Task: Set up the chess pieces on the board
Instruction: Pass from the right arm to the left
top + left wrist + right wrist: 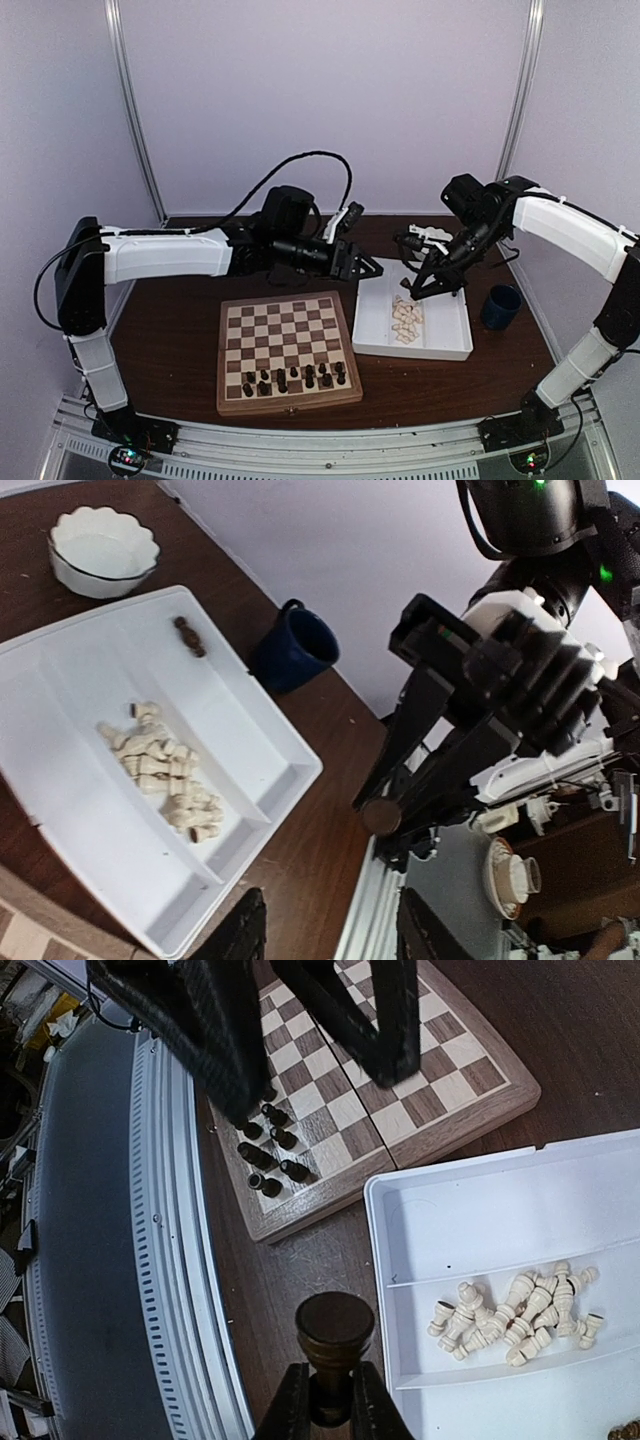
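A white divided plastic tray point(450, 330) holds a heap of cream chess pieces point(406, 320) in its middle compartment. My right hand point(330, 1400) is clenched on a round-topped dark brown piece point(333, 1332) above the bench point(300, 1250). My left hand point(330, 920) hangs released. More dark pieces point(297, 378) stand on the checkered wooden board's point(285, 325) bottom rows, their kinds too small to tell.
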Controlling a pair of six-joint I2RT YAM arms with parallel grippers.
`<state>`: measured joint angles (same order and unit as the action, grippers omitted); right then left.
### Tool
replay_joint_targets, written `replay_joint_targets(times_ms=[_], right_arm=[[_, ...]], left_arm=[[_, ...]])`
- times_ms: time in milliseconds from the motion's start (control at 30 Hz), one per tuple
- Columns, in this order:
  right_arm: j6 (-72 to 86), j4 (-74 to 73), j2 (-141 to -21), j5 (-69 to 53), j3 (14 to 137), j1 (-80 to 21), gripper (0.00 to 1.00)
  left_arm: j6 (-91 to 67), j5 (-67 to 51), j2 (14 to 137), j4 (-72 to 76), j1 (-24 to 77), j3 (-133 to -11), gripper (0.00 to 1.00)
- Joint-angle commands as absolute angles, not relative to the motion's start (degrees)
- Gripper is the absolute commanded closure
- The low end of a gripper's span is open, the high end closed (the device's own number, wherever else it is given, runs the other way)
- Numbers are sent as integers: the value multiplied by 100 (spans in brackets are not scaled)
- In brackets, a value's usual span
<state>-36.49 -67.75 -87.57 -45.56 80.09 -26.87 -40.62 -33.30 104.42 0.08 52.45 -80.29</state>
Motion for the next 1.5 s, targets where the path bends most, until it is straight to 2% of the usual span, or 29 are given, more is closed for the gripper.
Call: replay_joint_targets(times_ms=[0, 267, 567, 767, 867, 1000, 1200, 1267, 1333, 1467], right_arm=[[-3705, -6902, -8871, -4640, 8290, -2814, 94], [-3650, -6915, -9003, -4691, 8484, -2878, 94], [-3613, -6912, -9022, -4715, 8568, -2930, 94], [-3579, -6897, -9027, -4799, 8588, -2935, 94], [-3560, -6884, -9056, -4799, 8609, -2936, 94], [-3542, -6873, -9091, -4801, 8638, -2936, 94], [-3526, -6891, -9099, -4792, 8679, -2936, 94], [-3510, -6963, -9051, -4790, 8716, -2904, 86], [-3563, -7028, -8913, -4991, 8700, -2739, 74], [-2990, -6528, -8498, -6195, 8510, -1881, 57]], left_arm=[[-4725, -4270, 10840, 836, 5296, -8563, 56], [-4826, -4663, 11295, 622, 5335, -9089, 58], [-4742, -4712, 11580, 132, 5373, -9501, 63], [-4711, -4642, 11659, -183, 5383, -9593, 62], [-4730, -4709, 11698, -136, 5386, -9615, 71], [-4778, -4775, 11739, -71, 5388, -9612, 75], [-4834, -4864, 11756, 122, 5383, -9603, 88], [-4870, -4846, 11692, 292, 5347, -9513, 90], [-5039, -4698, 11509, 734, 5266, -9222, 91], [-5617, -4281, 11165, 2159, 5105, -8561, 92]])
